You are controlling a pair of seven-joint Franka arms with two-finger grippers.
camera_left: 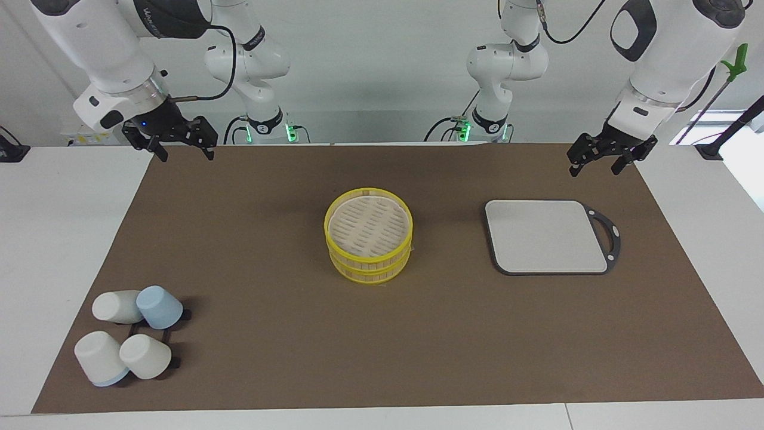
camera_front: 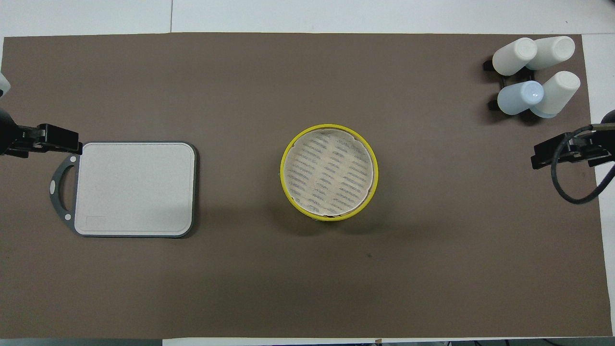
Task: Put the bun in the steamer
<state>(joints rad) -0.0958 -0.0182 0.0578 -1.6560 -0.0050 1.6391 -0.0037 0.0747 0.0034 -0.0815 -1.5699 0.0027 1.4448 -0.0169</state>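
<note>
The steamer (camera_left: 368,242) (camera_front: 329,171) is a round yellow-rimmed stack in the middle of the brown mat, with a pale slatted surface on top. No bun shows in either view. My left gripper (camera_left: 595,167) is open and empty, held in the air over the mat's edge at the left arm's end, beside the grey board; its tip shows in the overhead view (camera_front: 57,138). My right gripper (camera_left: 186,155) is open and empty, held in the air over the mat's edge at the right arm's end; its tip also shows in the overhead view (camera_front: 552,156).
A grey square board with a black rim and handle (camera_left: 546,236) (camera_front: 134,188) lies toward the left arm's end. Several white and blue cups on a black rack (camera_left: 131,334) (camera_front: 535,77) sit toward the right arm's end, farther from the robots.
</note>
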